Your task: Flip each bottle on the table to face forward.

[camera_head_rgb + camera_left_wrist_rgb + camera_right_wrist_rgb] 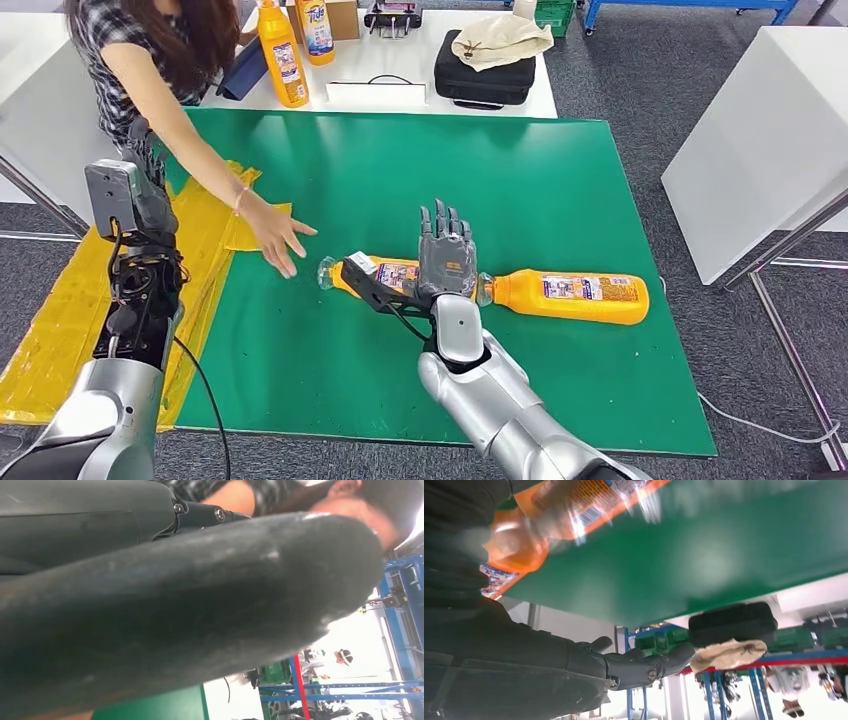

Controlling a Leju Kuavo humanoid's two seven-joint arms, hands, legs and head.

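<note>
Two orange bottles lie on their sides, end to end, on the green mat (560, 190). The left bottle (390, 274) points its clear cap toward a person's hand (278, 236) spread on the mat. My right hand (445, 257) lies over this bottle's far end with straight fingers and the thumb out to the side, gripping nothing. In the right wrist view the bottle (574, 505) is a blur close beside the hand (574, 665). The right bottle (575, 296) lies apart, label up. My left hand (148, 160) is raised at the mat's left edge beside the person's arm, holding nothing.
Two more orange bottles (283, 55) stand upright on the white table (420, 60) behind the mat, next to a black bag (485, 75). A yellow plastic sheet (60, 330) lies over the left part of the mat. A white table (770, 150) stands to the right.
</note>
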